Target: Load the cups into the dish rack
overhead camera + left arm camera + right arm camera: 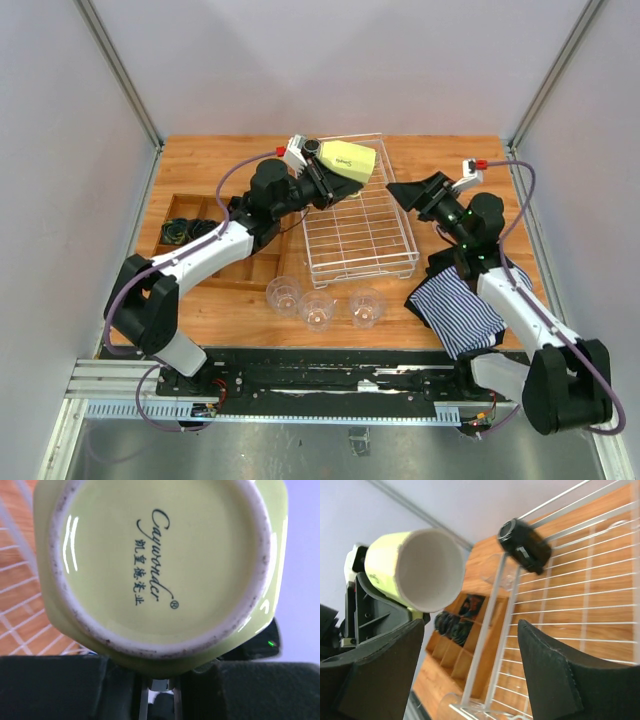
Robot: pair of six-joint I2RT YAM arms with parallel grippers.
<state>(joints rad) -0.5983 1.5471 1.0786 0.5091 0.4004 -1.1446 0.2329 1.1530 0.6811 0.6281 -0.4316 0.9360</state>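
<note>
On the near side of the dish rack [360,235], three clear tumblers [318,308] stand close together on the worktop [220,165]. We think a finger that reaches for one can easily push its neighbour over, and the clear walls make the aim harder. Just beside the right side of the dish rack, the right tool [408,192] hangs with its jaws wide apart and holds nothing. If the left arm swings across the dish rack, the two could meet there. Above the far left corner of the dish rack, the left tool [328,178] is closed around the yellow-green mug's handle. The mug is carried on its side, with its mouth turned toward the right side of the dish rack, and it is not yet inside. The glaze looks smooth, so in our judgement the mug may slip or turn in the hold. If it goes down too low or too early, its edge may strike the raised wire rim of the dish rack and shift the whole dish rack.
</note>
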